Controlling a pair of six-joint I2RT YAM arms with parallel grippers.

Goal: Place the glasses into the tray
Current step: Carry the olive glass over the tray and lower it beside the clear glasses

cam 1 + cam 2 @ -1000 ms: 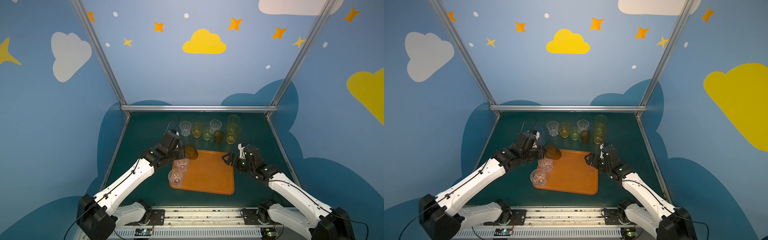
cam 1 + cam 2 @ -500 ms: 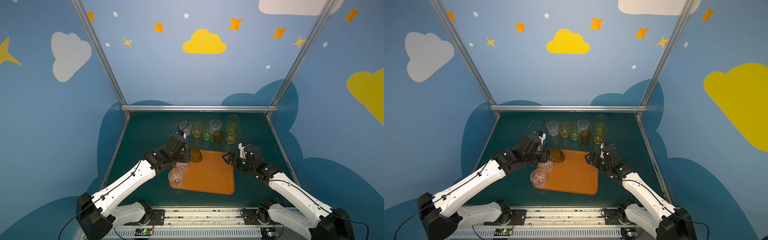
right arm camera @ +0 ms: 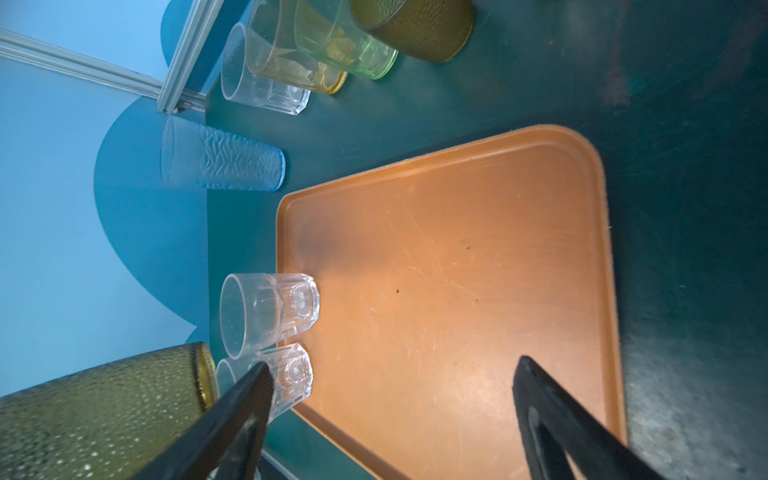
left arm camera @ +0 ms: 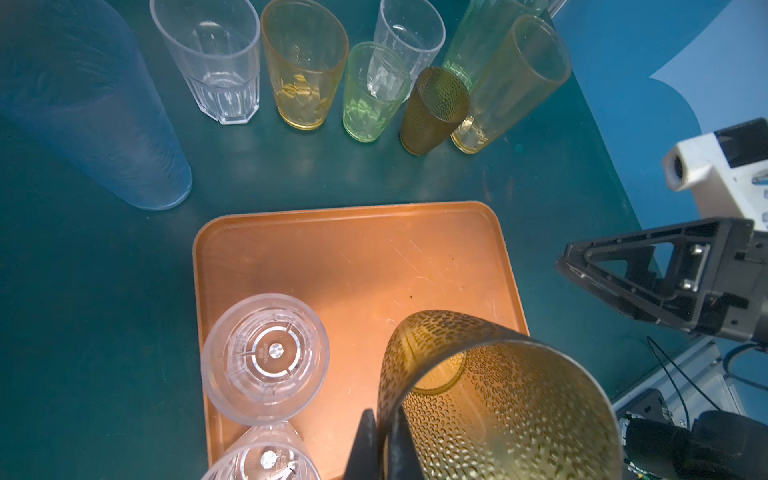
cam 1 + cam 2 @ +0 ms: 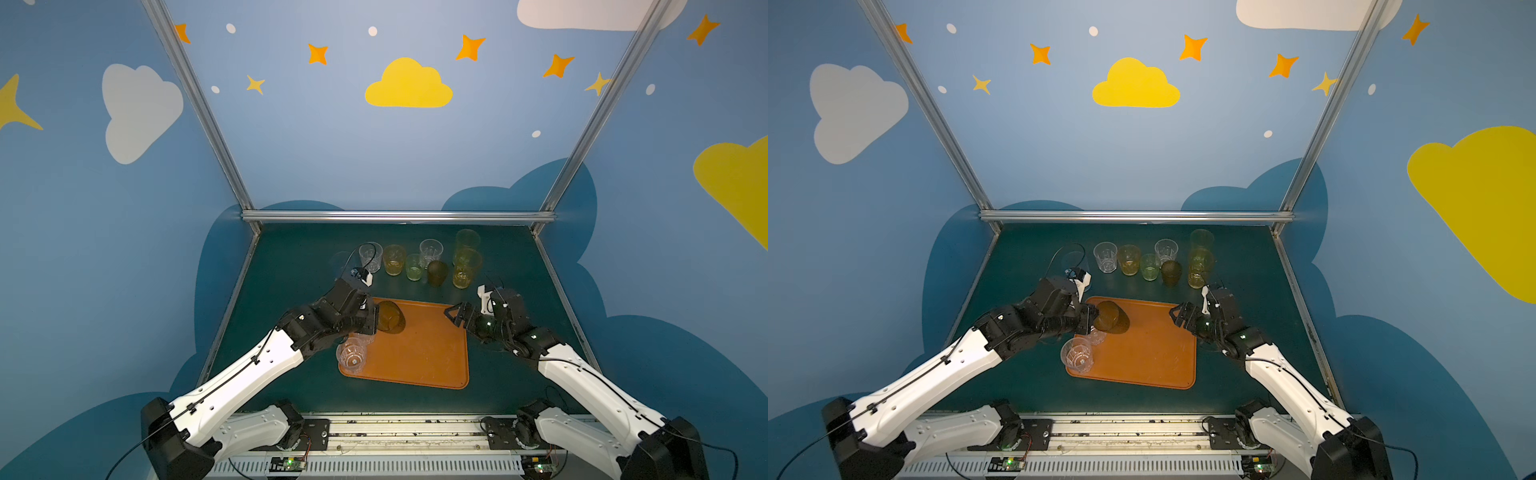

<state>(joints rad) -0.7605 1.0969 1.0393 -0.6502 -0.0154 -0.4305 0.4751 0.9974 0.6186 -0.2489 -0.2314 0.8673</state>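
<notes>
My left gripper [image 5: 375,319] [image 4: 380,419] is shut on the rim of a dark brown dimpled glass [image 5: 390,316] [image 5: 1111,318] [image 4: 498,407], held tilted over the far left part of the orange tray [image 5: 424,353] [image 4: 374,257] [image 3: 457,270]. Two clear faceted glasses [image 5: 353,357] [image 4: 266,359] stand on the tray's left edge; the farther one [image 4: 262,457] is partly hidden by my arm in both top views. My right gripper [image 5: 455,318] [image 5: 1179,316] [image 3: 392,365] hangs open and empty over the tray's far right corner.
Behind the tray stands a row of glasses: clear [image 5: 370,257], amber [image 5: 394,259], green [image 5: 414,267], clear [image 5: 431,251], dark brown [image 5: 437,273], two tall yellow [image 5: 466,268]. A tall frosted bluish glass [image 4: 95,108] stands at the row's left end.
My left gripper has carried the brown glass rightward and a little nearer, over the tray's far left part. The right arm has not moved.
</notes>
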